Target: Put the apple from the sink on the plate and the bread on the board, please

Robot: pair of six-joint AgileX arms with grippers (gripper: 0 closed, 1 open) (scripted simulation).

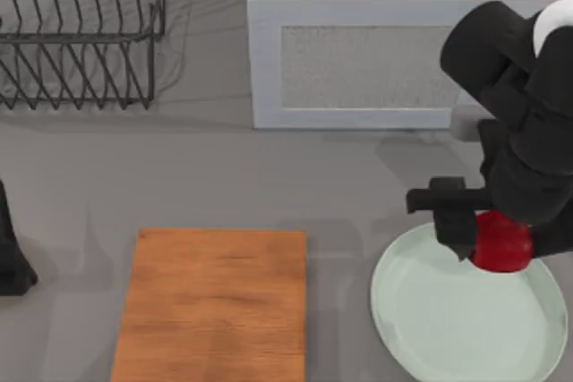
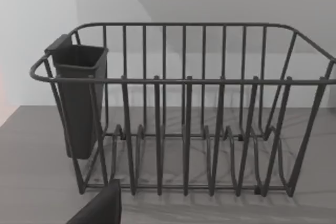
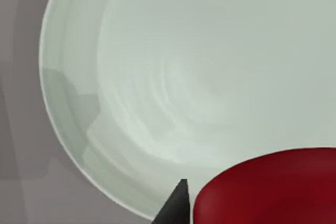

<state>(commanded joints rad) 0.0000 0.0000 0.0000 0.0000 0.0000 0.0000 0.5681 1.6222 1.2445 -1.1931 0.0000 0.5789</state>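
Light was even and soft; the dish rack [image 1: 81,29] cast faint shadows on the counter [image 1: 224,176], and the plate [image 3: 157,77] carried grey ones.

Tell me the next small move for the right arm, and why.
Probably lower a little and open. The right gripper holds the apple over the plate's upper edge, with bare dish showing beneath in the wrist view. I'd nudge toward the plate's middle first, so the apple doesn't roll off. The left arm is parked.
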